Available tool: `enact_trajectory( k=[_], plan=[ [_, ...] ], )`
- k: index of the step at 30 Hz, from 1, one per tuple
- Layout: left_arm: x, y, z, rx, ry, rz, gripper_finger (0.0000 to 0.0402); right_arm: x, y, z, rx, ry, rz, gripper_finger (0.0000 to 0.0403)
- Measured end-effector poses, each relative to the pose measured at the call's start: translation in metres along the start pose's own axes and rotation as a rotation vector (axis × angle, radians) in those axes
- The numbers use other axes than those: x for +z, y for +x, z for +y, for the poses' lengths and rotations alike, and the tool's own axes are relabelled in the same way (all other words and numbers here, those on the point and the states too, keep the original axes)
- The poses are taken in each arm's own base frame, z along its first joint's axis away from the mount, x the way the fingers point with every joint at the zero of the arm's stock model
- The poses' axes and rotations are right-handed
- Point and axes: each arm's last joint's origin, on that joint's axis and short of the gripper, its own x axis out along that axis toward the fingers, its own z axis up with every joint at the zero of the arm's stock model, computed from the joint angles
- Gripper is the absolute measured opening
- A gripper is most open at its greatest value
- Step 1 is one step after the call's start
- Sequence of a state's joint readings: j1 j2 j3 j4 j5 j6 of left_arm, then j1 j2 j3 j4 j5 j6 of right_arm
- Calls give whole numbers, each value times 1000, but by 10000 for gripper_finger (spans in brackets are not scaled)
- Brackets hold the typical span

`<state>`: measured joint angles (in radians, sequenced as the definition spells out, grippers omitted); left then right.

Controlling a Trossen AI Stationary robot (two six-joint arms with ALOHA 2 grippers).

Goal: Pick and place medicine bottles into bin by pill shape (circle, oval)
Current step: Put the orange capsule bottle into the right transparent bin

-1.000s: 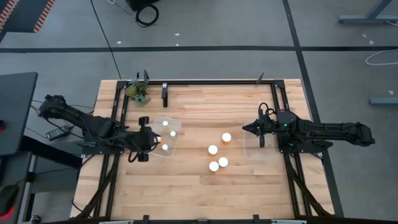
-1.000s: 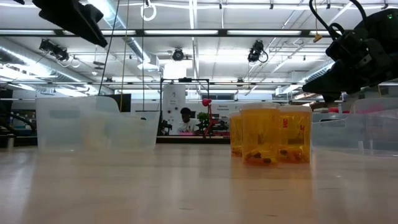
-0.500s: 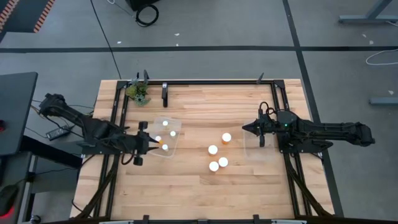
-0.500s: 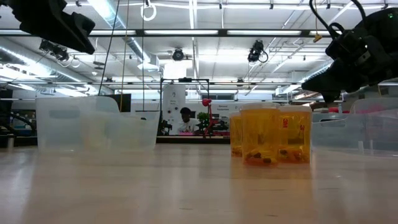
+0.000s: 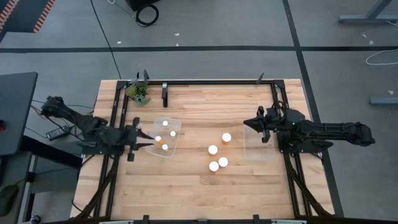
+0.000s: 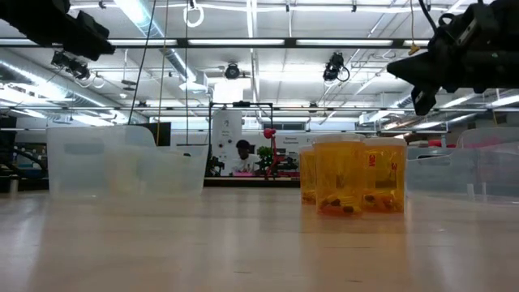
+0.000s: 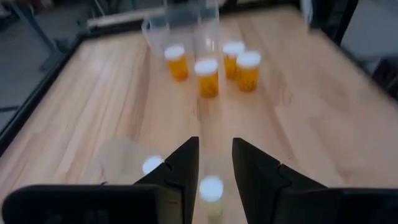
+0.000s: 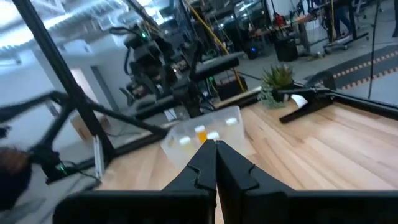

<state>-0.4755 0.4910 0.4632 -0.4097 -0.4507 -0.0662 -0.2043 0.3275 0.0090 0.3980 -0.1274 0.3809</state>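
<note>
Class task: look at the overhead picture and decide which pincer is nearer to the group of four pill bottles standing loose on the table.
The right. The right pincer hovers just beside the four bottles, while the left pincer sits farther off, at the clear bin across the table.

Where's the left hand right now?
In the high view the left hand sits on the table's left side, at the left bin's outer edge, fingers open and empty.

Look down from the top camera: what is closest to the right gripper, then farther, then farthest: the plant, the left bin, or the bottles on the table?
From the right gripper:
1. Four loose medicine bottles, mid-table.
2. Left bin, holding four bottles.
3. Green plant, far-left corner.
</note>
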Motion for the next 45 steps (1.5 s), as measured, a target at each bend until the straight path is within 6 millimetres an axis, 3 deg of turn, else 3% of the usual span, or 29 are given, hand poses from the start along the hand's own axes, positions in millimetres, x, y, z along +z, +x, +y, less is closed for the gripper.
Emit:
enact_trajectory(
  k=[5,16,24,30,37,45],
  plan=[
    [-1,-5,2,-9,-65,-146,100,1,0,0,-11,-9,-14,10],
    [-32,3,1,-16,-101,-233,82,1,0,0,-19,106,-13,10],
    [-41,0,3,-17,-112,-276,59,1,9,3,-66,84,44,10],
    [-55,3,1,-56,-125,-313,45,10,30,14,-88,-5,125,10],
    [-60,2,1,-98,-147,-344,35,18,69,26,-94,-82,241,10],
    [-64,3,0,-125,-167,-300,35,16,116,33,-226,-157,541,28]
  ],
)
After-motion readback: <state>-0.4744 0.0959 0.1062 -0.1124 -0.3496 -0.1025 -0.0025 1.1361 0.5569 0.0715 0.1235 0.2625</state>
